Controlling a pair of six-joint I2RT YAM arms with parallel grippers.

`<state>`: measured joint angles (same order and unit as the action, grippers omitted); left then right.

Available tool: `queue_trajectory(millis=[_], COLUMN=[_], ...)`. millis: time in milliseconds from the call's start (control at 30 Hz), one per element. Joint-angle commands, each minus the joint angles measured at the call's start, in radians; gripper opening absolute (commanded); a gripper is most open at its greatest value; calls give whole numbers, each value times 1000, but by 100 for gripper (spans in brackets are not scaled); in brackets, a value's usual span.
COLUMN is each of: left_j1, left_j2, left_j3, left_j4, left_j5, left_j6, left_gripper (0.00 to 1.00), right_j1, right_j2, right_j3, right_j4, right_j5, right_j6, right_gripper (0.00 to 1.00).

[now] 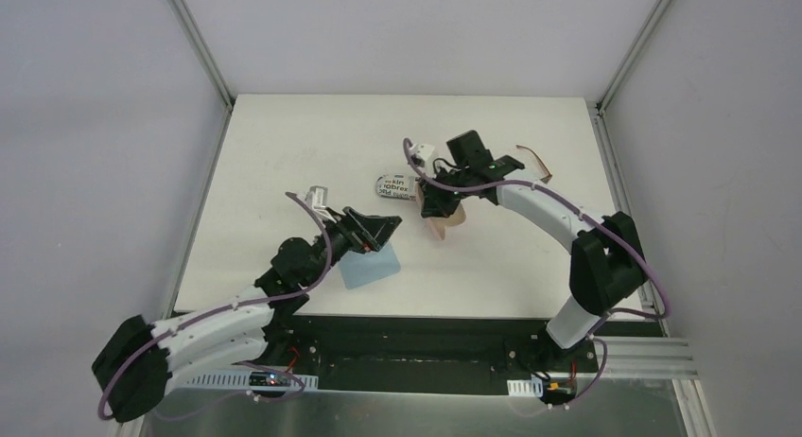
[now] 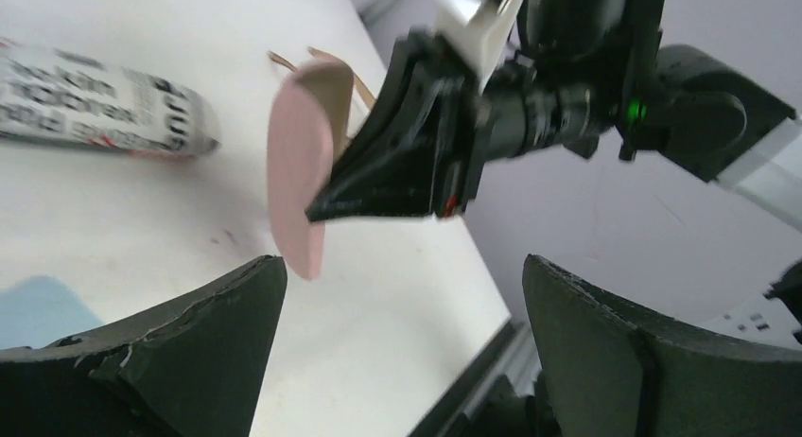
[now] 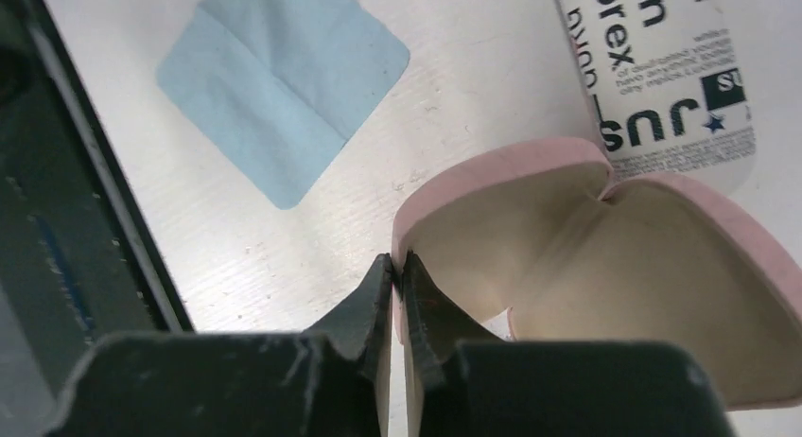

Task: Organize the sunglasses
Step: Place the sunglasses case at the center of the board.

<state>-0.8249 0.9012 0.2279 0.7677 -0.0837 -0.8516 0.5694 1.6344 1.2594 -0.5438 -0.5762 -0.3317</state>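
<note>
Right claw (image 3: 397, 271) on case (image 3: 567, 257); brown sunglasses (image 1: 539, 160)

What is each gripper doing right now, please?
Left gripper: open, holding nothing.
Right gripper: closed on the wall of the open pink case.

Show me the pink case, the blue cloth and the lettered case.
pink case (image 3: 558, 257), right wrist view, on its cream inner lining.
blue cloth (image 3: 284, 87), right wrist view, on its middle.
lettered case (image 1: 397, 186), top external view, on its printed top face.
</note>
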Motion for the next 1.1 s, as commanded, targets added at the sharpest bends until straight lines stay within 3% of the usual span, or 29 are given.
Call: queue_trajectory(millis=[0,100,267,500,900,1067], left_j1=[-6,-6,-5,-5,-6,-6], left_j2=[-237,-356,-470,-609,-711,-723], left_j3=[150,218,275,280,294,295], left_j4=[-615,-788,-932,-985,-1075,-1098], left_j5=[-244,-381,-552,-601,-587,-580], left_j6=[199,264,338,302,248,230], left_gripper=[99,99,99,99,98,98], right_j1=[121,226,387,470,472,470], right_j2=[59,99,173,302,392,392], right_j3=[77,82,49,43,37,41], right_j4=[-122,-153,-120,-48,124,158], right_j5=[242,393,664,904,1043,1055], right_j6=[-166,-200,-219,-244,-411,-443], right_gripper=[0,0,0,0,5,15])
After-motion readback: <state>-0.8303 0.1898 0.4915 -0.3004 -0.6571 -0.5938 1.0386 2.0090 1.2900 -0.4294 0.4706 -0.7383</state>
